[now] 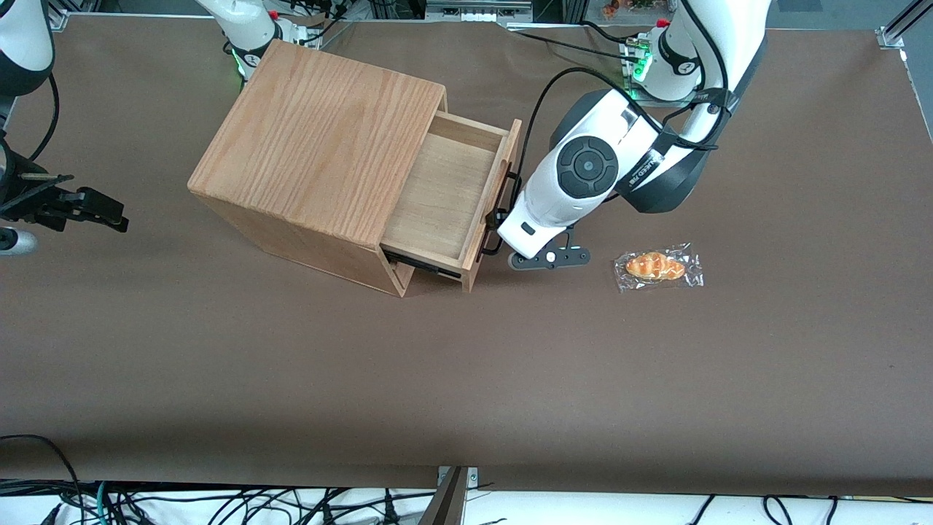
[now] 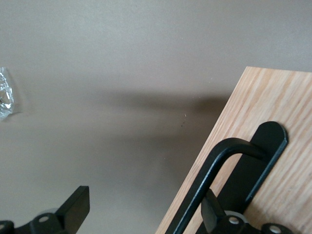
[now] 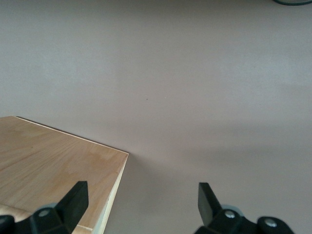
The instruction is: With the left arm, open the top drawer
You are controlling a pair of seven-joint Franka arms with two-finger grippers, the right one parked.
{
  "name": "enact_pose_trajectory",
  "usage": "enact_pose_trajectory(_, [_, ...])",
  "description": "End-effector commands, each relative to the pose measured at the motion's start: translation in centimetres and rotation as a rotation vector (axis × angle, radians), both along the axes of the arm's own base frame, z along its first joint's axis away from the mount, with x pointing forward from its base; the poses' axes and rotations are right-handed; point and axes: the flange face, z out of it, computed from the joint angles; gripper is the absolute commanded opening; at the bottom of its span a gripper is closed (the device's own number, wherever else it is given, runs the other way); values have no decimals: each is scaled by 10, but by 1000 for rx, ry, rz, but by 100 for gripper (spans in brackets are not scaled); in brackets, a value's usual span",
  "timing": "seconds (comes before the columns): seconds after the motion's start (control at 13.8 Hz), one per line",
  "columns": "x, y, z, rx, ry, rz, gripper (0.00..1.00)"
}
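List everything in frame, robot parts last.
cabinet: 1, oak-grain wood, on the table.
top drawer: 1, pale wood inside, pulled partly out, nothing in it.
handle: 1, black bar, on the drawer front.
wrapped bread: 1, orange-brown in clear plastic, on the table toward the working arm's end.
table: 1, brown.
left arm: 1, white and grey, in front of the drawer.
tool: 1, black, open, one finger hooked inside the handle.

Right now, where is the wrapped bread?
The wrapped bread lies on the brown table in the front view, toward the working arm's end, beside the gripper at the open drawer's handle.
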Motion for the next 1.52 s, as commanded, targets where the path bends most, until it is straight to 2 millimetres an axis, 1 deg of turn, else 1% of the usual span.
enact_pose_trajectory(0.0, [5,26,14,42,-29,-23,100])
enact_pose_trajectory(0.07, [7,30,15,40,-29,-29,100])
enact_pose_trajectory(0.51, [2,23,19,45,-22,-1,100])
enact_pose_trajectory(0.73, [-9,15,38,41,-26,-13,100])
enact_pose_trajectory(0.87, [-11,19,49,44,-29,-18,100])
enact_pose_trajectory(0.94, [-8,25,52,47,-25,-18,100])
enact_pose_trajectory(1.16, [3,59,73,61,-29,23,100])
enact_pose_trajectory(1.31, [12,85,89,62,-51,67,100])
enact_pose_trajectory(1.45, [23,116,97,84,-56,110,100])
